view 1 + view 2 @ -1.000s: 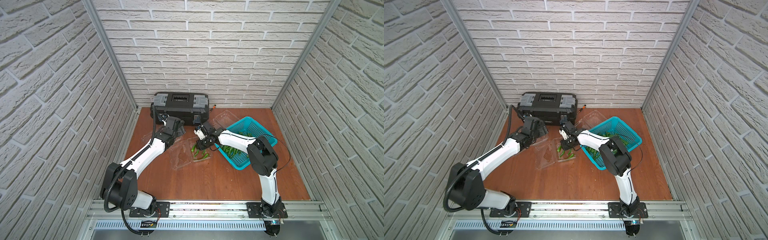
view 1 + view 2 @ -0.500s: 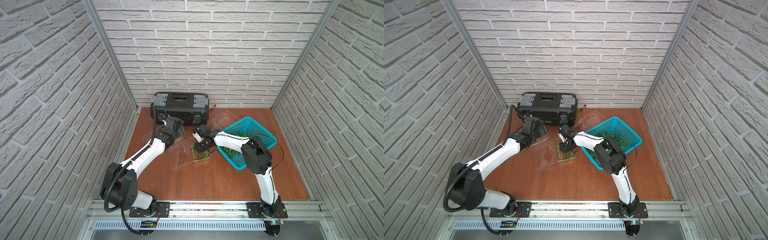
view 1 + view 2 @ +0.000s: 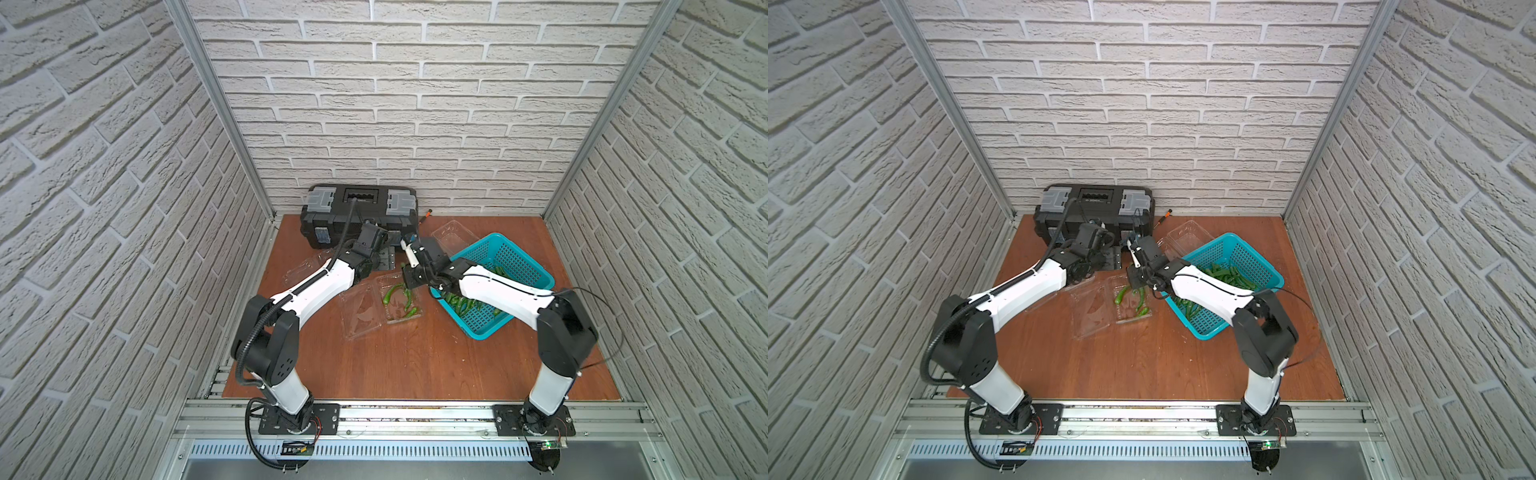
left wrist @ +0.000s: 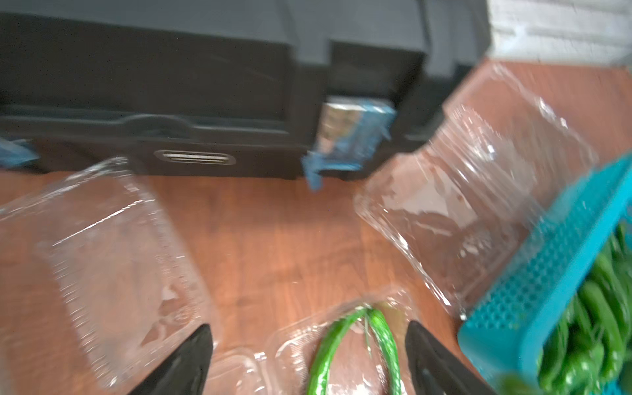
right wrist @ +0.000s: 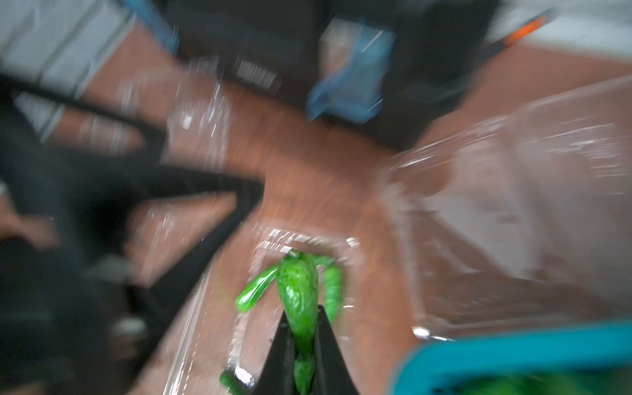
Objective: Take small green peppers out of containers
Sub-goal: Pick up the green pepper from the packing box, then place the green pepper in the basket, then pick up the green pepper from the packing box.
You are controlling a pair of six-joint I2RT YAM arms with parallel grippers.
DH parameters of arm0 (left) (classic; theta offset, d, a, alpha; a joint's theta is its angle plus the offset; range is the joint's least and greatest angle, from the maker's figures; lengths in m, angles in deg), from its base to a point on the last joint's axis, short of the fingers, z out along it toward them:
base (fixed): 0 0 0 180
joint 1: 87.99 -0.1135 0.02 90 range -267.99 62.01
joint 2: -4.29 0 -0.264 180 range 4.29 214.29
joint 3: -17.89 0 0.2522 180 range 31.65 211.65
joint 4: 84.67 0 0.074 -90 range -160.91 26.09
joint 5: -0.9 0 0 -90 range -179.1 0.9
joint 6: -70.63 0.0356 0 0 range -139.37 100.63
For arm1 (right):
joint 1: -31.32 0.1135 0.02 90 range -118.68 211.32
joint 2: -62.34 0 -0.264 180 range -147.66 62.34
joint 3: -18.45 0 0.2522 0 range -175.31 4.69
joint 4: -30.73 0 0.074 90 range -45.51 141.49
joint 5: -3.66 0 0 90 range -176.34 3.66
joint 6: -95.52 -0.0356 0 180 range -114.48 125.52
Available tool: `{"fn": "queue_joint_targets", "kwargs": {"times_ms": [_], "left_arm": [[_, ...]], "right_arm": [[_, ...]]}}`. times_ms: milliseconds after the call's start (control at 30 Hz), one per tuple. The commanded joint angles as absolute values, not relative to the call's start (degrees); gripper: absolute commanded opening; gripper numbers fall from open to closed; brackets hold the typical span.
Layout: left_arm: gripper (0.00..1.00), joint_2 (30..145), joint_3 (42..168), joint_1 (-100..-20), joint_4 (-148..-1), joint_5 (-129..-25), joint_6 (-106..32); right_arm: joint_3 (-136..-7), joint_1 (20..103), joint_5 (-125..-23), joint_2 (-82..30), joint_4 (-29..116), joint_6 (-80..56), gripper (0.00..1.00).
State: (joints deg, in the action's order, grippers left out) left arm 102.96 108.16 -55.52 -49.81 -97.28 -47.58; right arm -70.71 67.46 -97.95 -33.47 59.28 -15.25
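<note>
The right claw (image 5: 301, 321) is clenched on one green pepper (image 5: 297, 290). It pinches the pepper near one end, so most of its length sticks out past the fingertips, just above the open clear box (image 3: 397, 321) in the middle of the table (image 3: 415, 365). A few more peppers (image 3: 399, 297) lie in that box, and a heap of peppers (image 3: 461, 306) sits in the blue basket (image 3: 519, 266) just beside it. The two other clear boxes, one (image 3: 453, 235) at the basket's far corner and one (image 3: 301, 270) beside the left arm, look empty. The step in hand looks like the lift and carry to the basket. The grip is off-centre, so the pepper may pivot or slip. It is best raised straight up and without haste until its free end clears the box wall, and only then swung sideways. The right wrist view is blurred, so how deep the pepper sits between the jaws cannot be told, which is one more reason to avoid jerks. The basket rim stands higher than the box, so the free end should pass above it. The release should come low over the heap, so that the pepper does not bounce out. The box is light and may rise or slide if the pepper catches a neighbour's stem. The left claw (image 4: 307, 331) is spread wide and grasps nothing. It hovers over the box end nearest the black toolbox (image 3: 359, 203), well placed to press down on the lid or rim if the box lifts.
</note>
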Motion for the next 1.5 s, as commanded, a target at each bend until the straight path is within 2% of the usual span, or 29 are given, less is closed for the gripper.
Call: {"fn": "queue_joint_targets", "kwargs": {"times_ms": [0,67,200,267,433,600,1000,1233,1333,1467], "left_arm": [[0.86,107.11,111.98,-53.52,-44.66,-91.77,-40.65],[0.85,109.53,113.99,-52.63,-41.96,-91.65,-39.32],[0.82,112.58,115.85,-51.61,-38.14,-92.52,-37.79],[0.8,113.47,116.2,-51.51,-36.75,-92.51,-37.67],[0.73,115.23,116.67,-51.51,-34.08,-92.09,-37.52],[0.61,117.83,117.38,-51.51,-31.92,-94.04,-38.57],[0.52,123.73,121.38,-52.04,-29.25,-93.76,-38.97],[0.43,124.77,120.78,-52.22,-29.09,-91.63,-39.23],[0.35,125.0,120.86,-52.2,-29.01,-91.08,-39.2],[0.09,124.83,121.12,-52.22,-28.47,-90.94,-38.78]], "right_arm": [[-65.85,64.35,-117.12,-28.79,59.2,-24.62,0.1],[-63.17,62.13,-120.44,-26.33,61.63,-29.5,0.1],[-60.52,57.98,-122.48,-24.63,67.4,-36.96,0.27],[-60.62,56.63,-121.92,-25.1,69.79,-38.57,0.3],[-59.7,55.5,-121.14,-24.86,69.9,-38.99,0.29],[-60.39,55.2,-120.82,-25.37,69.8,-38.67,0.29],[-60.53,55.23,-119.91,-25.64,69.8,-37.7,0.28],[-60.7,55.23,-119.8,-26.07,69.89,-37.74,0.28],[-60.79,55.23,-119.76,-26.34,69.89,-37.94,0.28],[-61.12,55.23,-119.65,-26.76,70.01,-38.03,0.28]]}}
